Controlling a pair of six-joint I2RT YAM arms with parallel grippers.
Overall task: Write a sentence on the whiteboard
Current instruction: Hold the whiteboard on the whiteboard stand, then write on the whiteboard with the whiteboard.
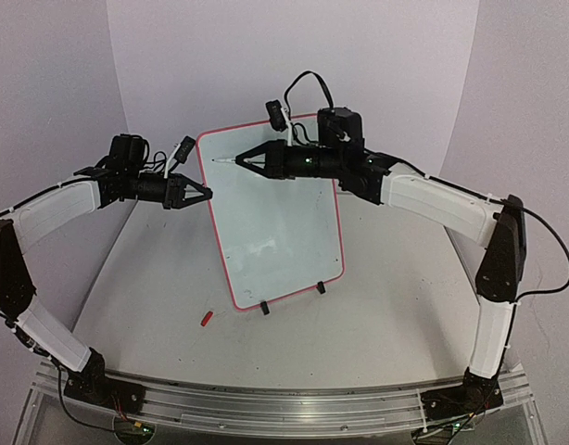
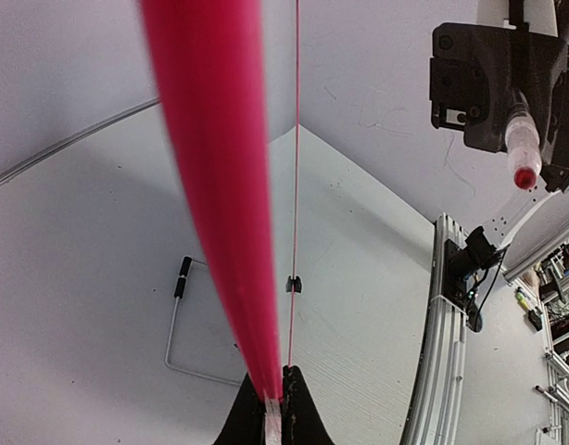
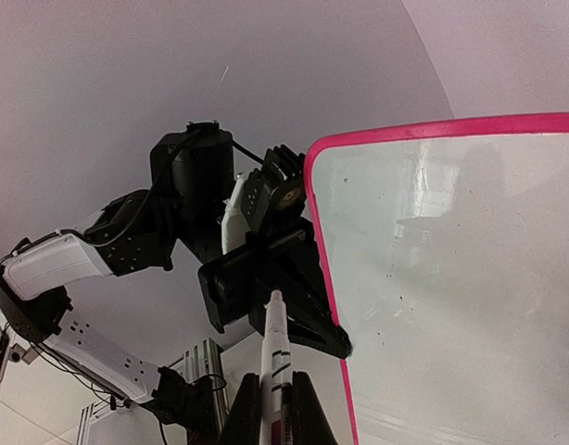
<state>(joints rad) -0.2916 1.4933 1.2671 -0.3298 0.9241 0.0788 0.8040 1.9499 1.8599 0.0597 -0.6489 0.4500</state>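
Note:
The whiteboard [image 1: 275,213] stands tilted on its wire stand, glossy white with a red-pink rim. No strokes of the sentence show on it. My left gripper [image 1: 207,194] is shut on the board's left rim; in the left wrist view the blurred red rim [image 2: 224,204] runs up from between the jaws [image 2: 275,413]. My right gripper [image 1: 246,159] is shut on the marker pen [image 1: 233,159], whose tip is at the board's upper left corner. In the right wrist view the marker [image 3: 275,357] points from my gripper [image 3: 277,399] toward the left gripper [image 3: 298,311] beside the board [image 3: 451,278].
A small red marker cap [image 1: 207,318] lies on the table in front of the board's lower left corner. Black clips [image 1: 264,308] hold the board's bottom edge. The wire stand [image 2: 178,320] shows behind the board. Walls enclose the back and sides.

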